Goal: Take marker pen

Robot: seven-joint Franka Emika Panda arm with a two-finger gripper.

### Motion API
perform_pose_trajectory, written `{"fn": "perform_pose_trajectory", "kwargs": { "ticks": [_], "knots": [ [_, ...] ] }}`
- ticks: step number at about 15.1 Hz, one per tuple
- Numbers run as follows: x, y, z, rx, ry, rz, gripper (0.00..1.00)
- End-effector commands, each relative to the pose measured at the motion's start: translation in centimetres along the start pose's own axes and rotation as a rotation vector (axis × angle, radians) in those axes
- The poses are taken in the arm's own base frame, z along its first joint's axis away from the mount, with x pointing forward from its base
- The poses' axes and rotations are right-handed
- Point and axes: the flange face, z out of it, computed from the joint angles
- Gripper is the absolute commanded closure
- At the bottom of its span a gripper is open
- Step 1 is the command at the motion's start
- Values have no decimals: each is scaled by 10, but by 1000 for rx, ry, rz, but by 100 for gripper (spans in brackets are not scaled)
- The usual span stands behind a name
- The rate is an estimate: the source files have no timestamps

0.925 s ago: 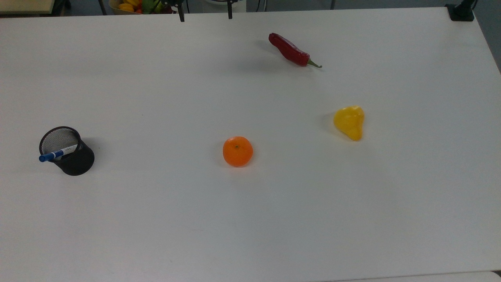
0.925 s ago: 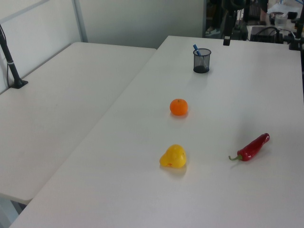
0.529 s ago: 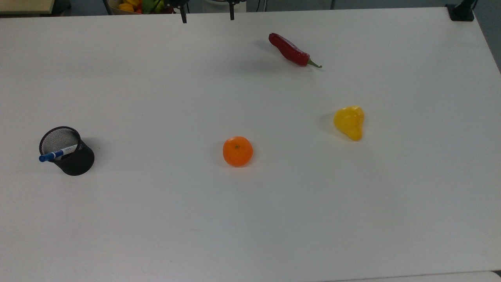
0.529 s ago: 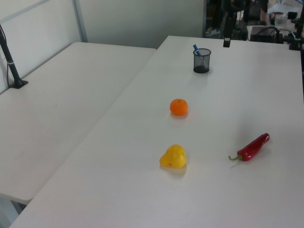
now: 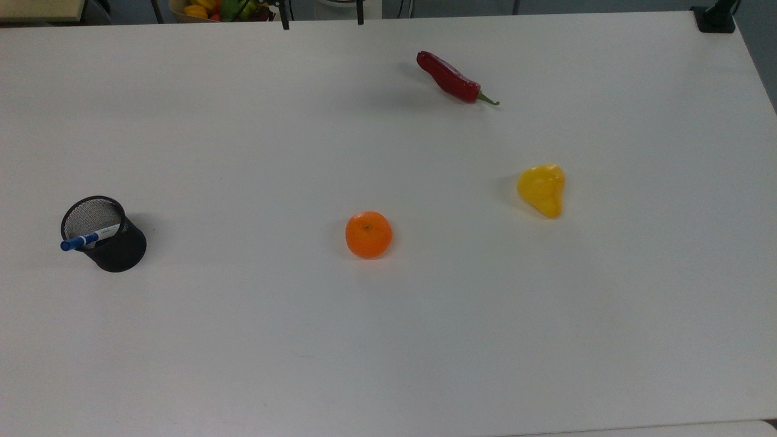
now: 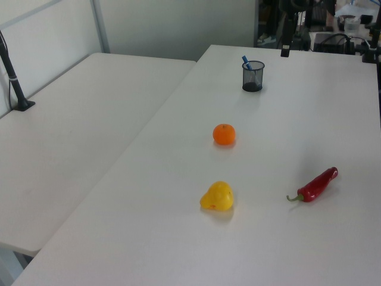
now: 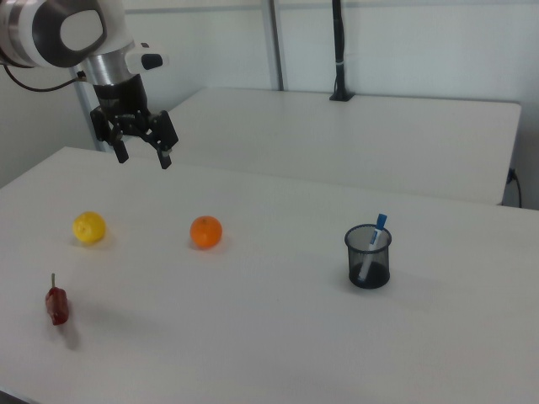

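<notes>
The marker pen (image 5: 91, 237) is white with a blue cap. It leans inside a black mesh cup (image 5: 118, 250) at the top view's left, cap end sticking out over the rim. The left view shows the marker pen (image 6: 245, 61) in the cup (image 6: 252, 77) at the table's far end. In the right view the marker pen (image 7: 375, 234) stands blue end up in the cup (image 7: 368, 261). My gripper (image 7: 143, 158) hangs open and empty high above the table, far from the cup. Its fingertips (image 5: 283, 24) poke in at the top view's upper edge.
An orange (image 5: 368, 234) sits mid-table, a yellow pear-shaped fruit (image 5: 541, 189) to the top view's right, and a red chilli (image 5: 452, 79) further up. A bowl of fruit (image 5: 209, 8) stands beyond the table's far edge. A black clamp (image 5: 715, 18) grips one corner.
In the top view my gripper's fingertips have barely moved. The marker pen, cup and fruit have not moved.
</notes>
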Motion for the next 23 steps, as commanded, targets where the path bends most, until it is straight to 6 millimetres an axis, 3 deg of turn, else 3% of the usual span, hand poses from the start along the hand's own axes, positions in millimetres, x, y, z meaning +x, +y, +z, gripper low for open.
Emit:
{"fn": "perform_pose_trajectory", "kwargs": {
  "ticks": [1,4,8,13,23],
  "knots": [
    [-9,16,-6,5,16,17,0],
    [17,36,3,-13,94,52,0],
    [48,83,14,-47,151,118,0],
    [74,143,40,-94,304,208,0],
    [104,229,128,-183,551,449,0]
  ]
}}
